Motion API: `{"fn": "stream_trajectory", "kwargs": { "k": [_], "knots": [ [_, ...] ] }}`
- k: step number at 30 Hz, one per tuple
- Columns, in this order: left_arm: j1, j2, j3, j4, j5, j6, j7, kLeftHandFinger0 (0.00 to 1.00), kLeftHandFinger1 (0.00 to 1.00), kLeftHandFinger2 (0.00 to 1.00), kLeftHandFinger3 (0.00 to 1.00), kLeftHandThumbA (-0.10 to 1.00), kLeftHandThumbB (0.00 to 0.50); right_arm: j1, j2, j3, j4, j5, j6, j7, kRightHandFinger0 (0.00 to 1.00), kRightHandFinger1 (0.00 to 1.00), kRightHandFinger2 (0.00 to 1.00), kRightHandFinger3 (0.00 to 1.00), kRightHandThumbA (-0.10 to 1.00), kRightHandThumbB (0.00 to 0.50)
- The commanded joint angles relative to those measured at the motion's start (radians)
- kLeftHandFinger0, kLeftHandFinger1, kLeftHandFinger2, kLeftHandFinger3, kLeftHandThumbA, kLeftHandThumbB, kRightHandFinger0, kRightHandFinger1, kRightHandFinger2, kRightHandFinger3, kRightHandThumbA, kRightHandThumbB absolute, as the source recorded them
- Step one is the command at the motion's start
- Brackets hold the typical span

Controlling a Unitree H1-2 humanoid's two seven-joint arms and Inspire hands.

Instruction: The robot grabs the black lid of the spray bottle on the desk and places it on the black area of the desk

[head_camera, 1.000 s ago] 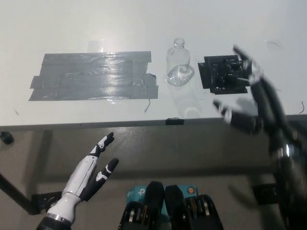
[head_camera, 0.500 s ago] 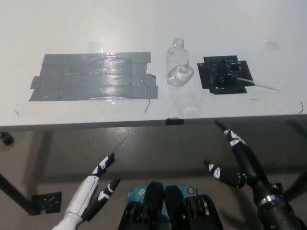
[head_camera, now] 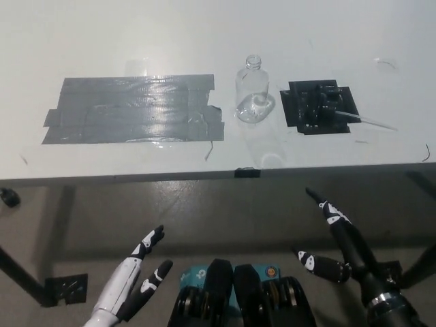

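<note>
While both hands hang below the desk point(head_camera: 102, 41) edge, nothing on top is touched. Lid point(head_camera: 325, 103) = black spray head w/ thin clear dip tube trailing to the right, lying on the black patch point(head_camera: 300, 112), a squarish matte area of overlapping pieces w/ uneven edges. Bottle point(head_camera: 253, 92) just beside the patch, toward the robot's left: clear plastic, round body, narrow open neck, upright, glints on its shoulders. Further on that side, well apart from the lid, a wide grey tape patch point(head_camera: 129, 109), strips laid side by side, shiny + wrinkled, ragged ends. Desk surface white, smooth, glossy. Right hand point(head_camera: 337, 238) black w/ white marks near the tips, fingers spread, holding nothing, over the floor below the patch. Left hand point(head_camera: 136, 276) white w/ black tips, fingers apart, empty, at lower left of head view.
</note>
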Motion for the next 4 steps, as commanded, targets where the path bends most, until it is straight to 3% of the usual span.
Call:
{"fn": "stream_trajectory", "kwargs": {
  "k": [1, 4],
  "knots": [
    [-0.010, 0.002, 0.005, -0.029, 0.000, -0.028, 0.021, 1.00, 1.00, 1.00, 1.00, 0.97, 0.012, -0.024, -0.011, -0.001, -0.034, -0.021, -0.022, 0.001, 1.00, 1.00, 1.00, 1.00, 0.74, 0.189],
    [-0.011, 0.002, 0.005, -0.028, 0.000, -0.029, 0.022, 1.00, 1.00, 1.00, 1.00, 0.97, 0.014, -0.028, -0.013, -0.004, -0.029, -0.016, -0.026, 0.004, 1.00, 1.00, 1.00, 1.00, 0.73, 0.190]
  ]
}}
